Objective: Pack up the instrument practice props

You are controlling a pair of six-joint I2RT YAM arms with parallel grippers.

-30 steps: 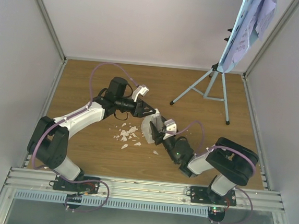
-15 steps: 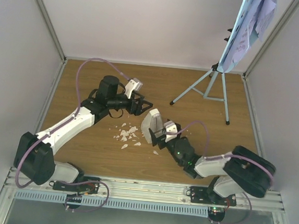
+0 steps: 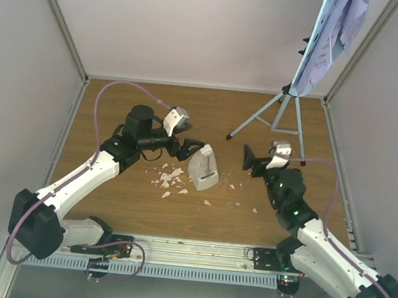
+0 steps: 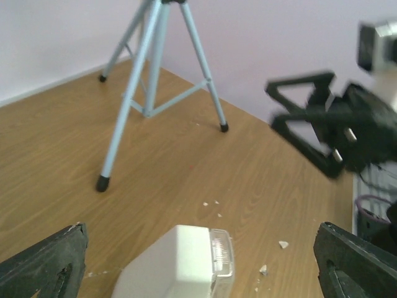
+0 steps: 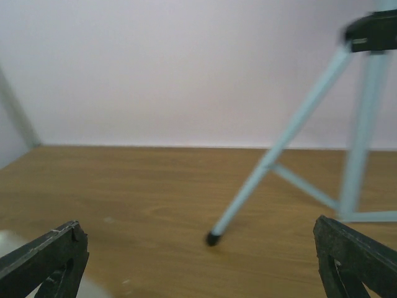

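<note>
The left pincer (image 3: 188,148) stands wide apart and grips nothing. The one metronome (image 3: 203,169) sits just at its 4 o'clock, near the middle of the table (image 3: 119,107). From above, a fingertip may brush the metronome, though the wrist view shows a gap at each finger (image 4: 43,264). The right pincer (image 3: 250,160) is also spread wide and empty, at the metronome's 3 o'clock and apart from it. One music stand (image 3: 285,118) on three legs rises at the table's 2 o'clock. It carries overlapping sheets (image 3: 344,19), too layered to count. Many crumbs (image 3: 168,179) lie at the metronome's 9 o'clock.
</note>
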